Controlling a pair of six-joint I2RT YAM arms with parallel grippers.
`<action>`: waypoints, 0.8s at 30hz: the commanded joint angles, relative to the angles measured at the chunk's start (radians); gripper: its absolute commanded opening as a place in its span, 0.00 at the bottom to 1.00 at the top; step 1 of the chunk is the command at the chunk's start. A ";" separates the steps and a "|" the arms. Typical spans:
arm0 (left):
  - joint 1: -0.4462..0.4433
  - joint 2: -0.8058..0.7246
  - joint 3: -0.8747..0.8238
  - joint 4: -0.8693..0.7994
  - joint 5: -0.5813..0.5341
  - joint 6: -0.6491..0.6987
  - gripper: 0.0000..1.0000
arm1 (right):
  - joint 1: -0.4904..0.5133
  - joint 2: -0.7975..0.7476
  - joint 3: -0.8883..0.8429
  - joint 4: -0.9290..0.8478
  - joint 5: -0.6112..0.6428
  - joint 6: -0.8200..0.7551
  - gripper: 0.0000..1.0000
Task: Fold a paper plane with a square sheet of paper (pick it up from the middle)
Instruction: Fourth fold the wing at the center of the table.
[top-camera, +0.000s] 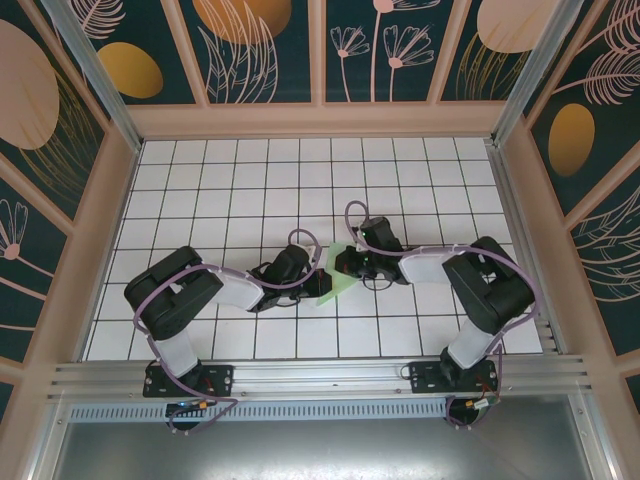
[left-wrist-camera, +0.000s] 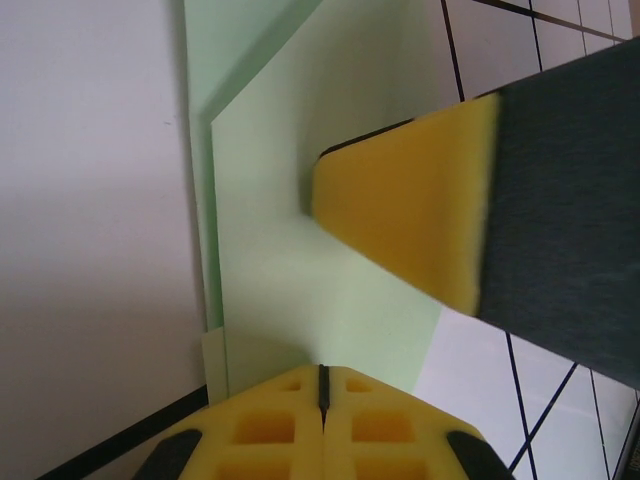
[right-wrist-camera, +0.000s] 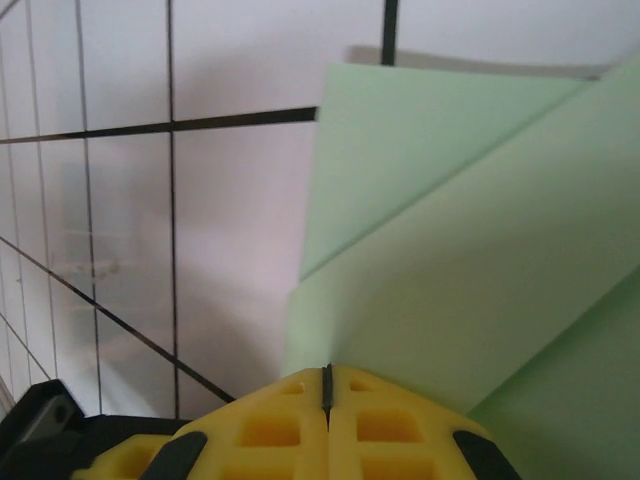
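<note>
The square sheet of paper (top-camera: 336, 287) is pale mint green and lies folded in layers on the white grid table (top-camera: 250, 190), between the two grippers. My left gripper (top-camera: 311, 270) is shut, and its yellow fingertips rest on the sheet's left part (left-wrist-camera: 300, 290). My right gripper (top-camera: 340, 265) is shut too, with its tips on the paper from the other side. In the left wrist view, my left gripper (left-wrist-camera: 322, 370) meets the paper while the right gripper's yellow finger (left-wrist-camera: 410, 215) presses down further on. In the right wrist view, my right gripper (right-wrist-camera: 326, 372) sits on overlapping flaps with diagonal edges (right-wrist-camera: 460, 250).
Patterned walls (top-camera: 320, 50) enclose the table on three sides. A metal rail (top-camera: 320, 378) runs along the near edge by the arm bases. Open white tiles lie behind and to both sides of the paper.
</note>
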 joint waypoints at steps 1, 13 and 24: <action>-0.001 -0.009 -0.028 -0.133 0.016 0.029 0.00 | 0.001 0.039 0.032 -0.019 -0.010 0.005 0.00; -0.001 -0.142 -0.046 -0.239 0.074 0.059 0.00 | 0.000 0.106 0.056 -0.107 0.043 0.010 0.00; -0.017 -0.188 -0.005 -0.175 0.087 0.002 0.05 | 0.001 0.125 0.061 -0.128 0.047 0.010 0.00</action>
